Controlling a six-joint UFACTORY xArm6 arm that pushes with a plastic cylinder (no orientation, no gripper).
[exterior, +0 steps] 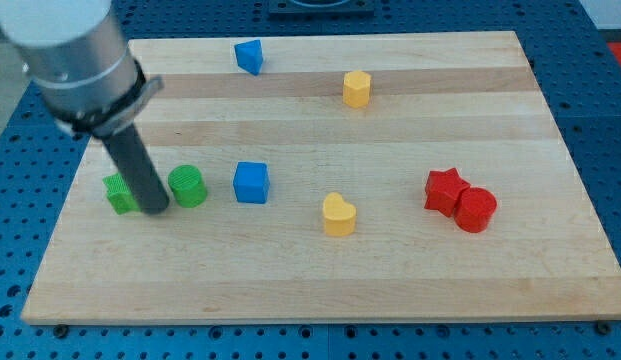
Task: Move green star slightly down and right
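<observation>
The green star (118, 193) lies at the board's left, partly hidden behind my rod. My tip (156, 208) rests on the board right against the star's right side, between it and a green cylinder (188, 186), which stands just to the right of the tip.
A blue cube (251, 182) sits right of the green cylinder. A yellow heart (338, 214) lies at the lower middle. A red star (444, 190) touches a red cylinder (476, 209) at the right. A blue block (249, 56) and a yellow hexagon (357, 88) sit near the top. The wooden board (410, 280) ends close to the star's left.
</observation>
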